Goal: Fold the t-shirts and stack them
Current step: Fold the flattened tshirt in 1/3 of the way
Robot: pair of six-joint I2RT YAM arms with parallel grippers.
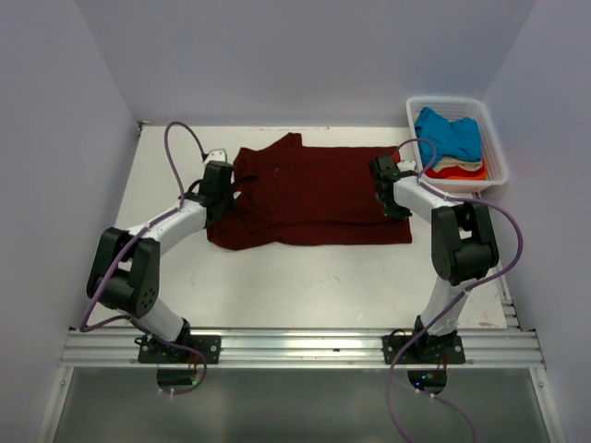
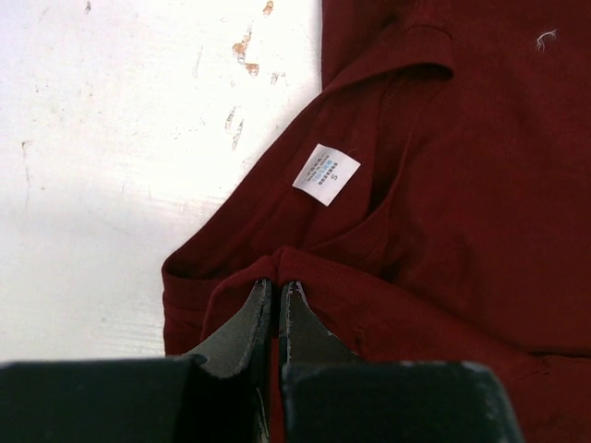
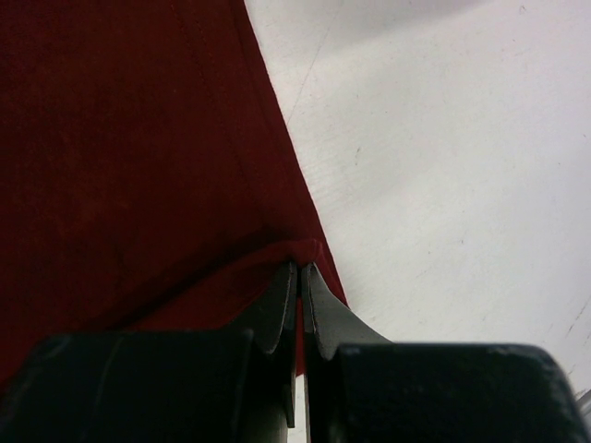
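Observation:
The dark maroon t-shirt (image 1: pixel 314 198) lies spread across the middle of the white table (image 1: pixel 305 286), partly folded. My left gripper (image 1: pixel 224 198) is shut on a fold of the maroon t-shirt (image 2: pixel 434 185) near the collar, just below the white size label (image 2: pixel 326 173). My right gripper (image 1: pixel 390 196) is shut on the maroon t-shirt (image 3: pixel 120 157) at its right hem edge. The blue t-shirt (image 1: pixel 450 132), cream t-shirt (image 1: pixel 452 164) and orange-red t-shirt (image 1: pixel 459 173) lie piled in the white basket (image 1: pixel 495 148) at the back right.
Grey walls close in the table on the left, back and right. A metal rail (image 1: pixel 305 346) runs along the near edge with both arm bases on it. Purple cables loop from each arm.

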